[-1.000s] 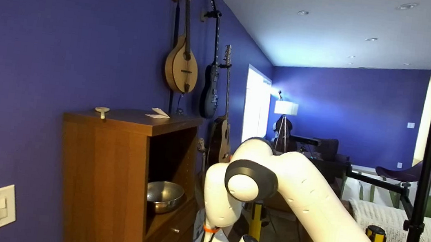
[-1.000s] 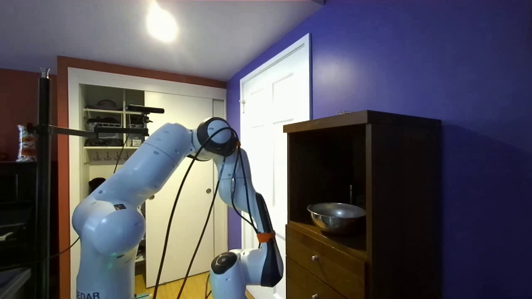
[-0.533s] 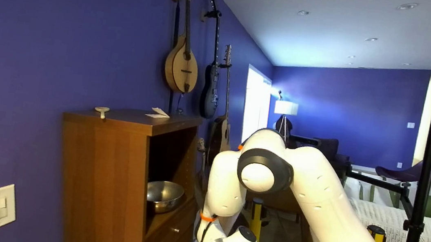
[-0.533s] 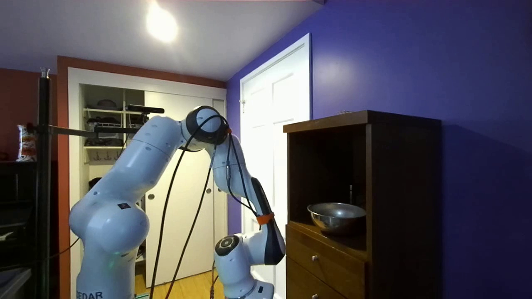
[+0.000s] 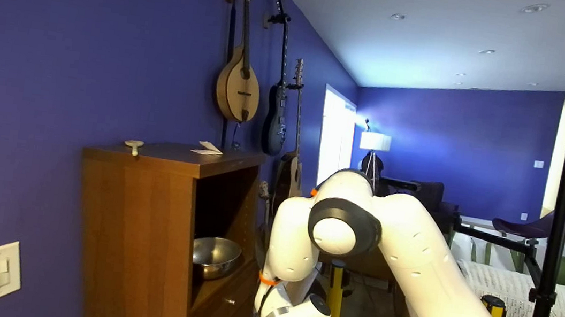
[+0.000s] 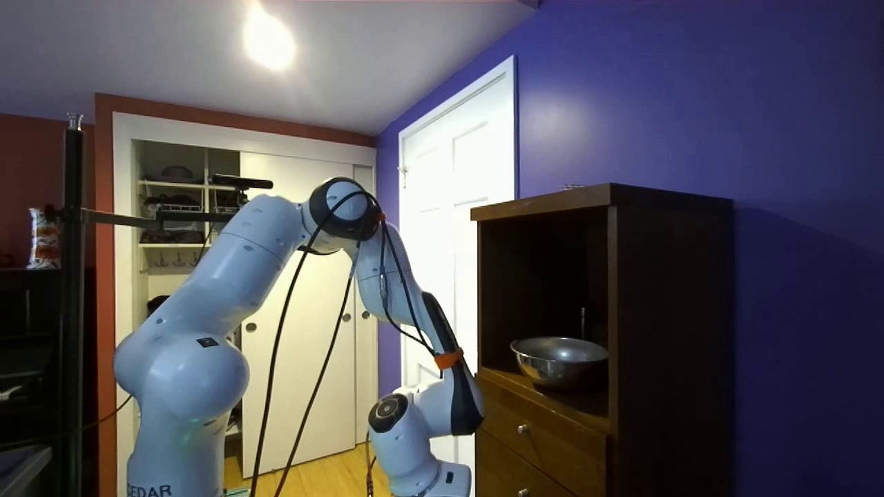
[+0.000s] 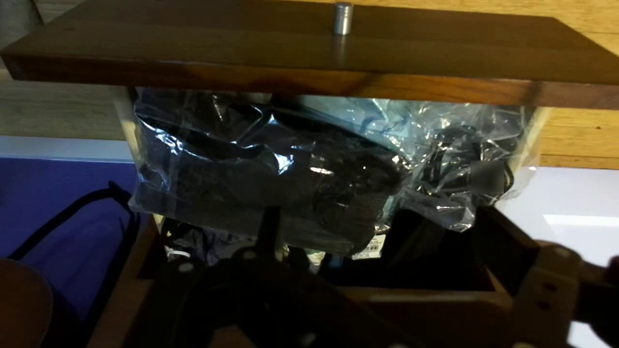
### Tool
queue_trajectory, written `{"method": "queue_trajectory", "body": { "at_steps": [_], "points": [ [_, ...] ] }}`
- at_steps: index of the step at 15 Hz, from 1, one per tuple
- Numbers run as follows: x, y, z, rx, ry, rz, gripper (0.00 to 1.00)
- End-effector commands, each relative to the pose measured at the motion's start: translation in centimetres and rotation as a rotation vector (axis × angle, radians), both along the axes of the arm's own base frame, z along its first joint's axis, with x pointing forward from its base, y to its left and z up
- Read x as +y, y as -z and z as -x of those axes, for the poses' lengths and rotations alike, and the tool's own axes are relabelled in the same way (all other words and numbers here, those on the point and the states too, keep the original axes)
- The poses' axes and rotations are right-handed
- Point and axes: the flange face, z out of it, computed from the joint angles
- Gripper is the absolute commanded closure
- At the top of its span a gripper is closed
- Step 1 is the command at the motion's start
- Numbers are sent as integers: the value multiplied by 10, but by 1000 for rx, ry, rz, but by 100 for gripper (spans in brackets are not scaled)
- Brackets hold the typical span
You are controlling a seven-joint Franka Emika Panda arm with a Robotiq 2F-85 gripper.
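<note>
My gripper (image 7: 378, 212) shows in the wrist view with its two dark fingers wide apart and nothing clearly between them. It is over an open wooden drawer (image 7: 271, 46) with a silver knob (image 7: 343, 18). In the drawer lie a dark item in a shiny plastic bag (image 7: 271, 164) and a clear bag with black cables (image 7: 459, 169). A white barcode label (image 7: 371, 247) shows below them. The left fingertip overlaps the dark bag in view; contact cannot be told. In both exterior views the gripper is below the frame.
The brown cabinet (image 5: 136, 232) (image 6: 670, 331) holds a metal bowl (image 5: 217, 270) (image 6: 552, 371) on its open shelf. Two shut drawers are below it. Guitars (image 5: 288, 180) hang on the purple wall. A black pole (image 5: 553, 256) (image 6: 72, 310) stands beside the arm.
Over the last second the elbow has moved back and the wrist has risen and shifted closer to the cabinet. In the last half second the wrist has moved only slightly further that way.
</note>
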Motion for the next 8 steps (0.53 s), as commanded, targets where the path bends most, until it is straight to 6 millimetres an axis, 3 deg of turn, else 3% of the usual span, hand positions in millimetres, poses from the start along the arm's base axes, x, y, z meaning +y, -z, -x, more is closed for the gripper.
{"method": "queue_trajectory", "body": {
  "at_steps": [1, 8],
  "points": [
    [-8, 18, -5, -15, 0, -21, 0],
    [-16, 46, -5, 13, 15, -29, 0]
  ]
}}
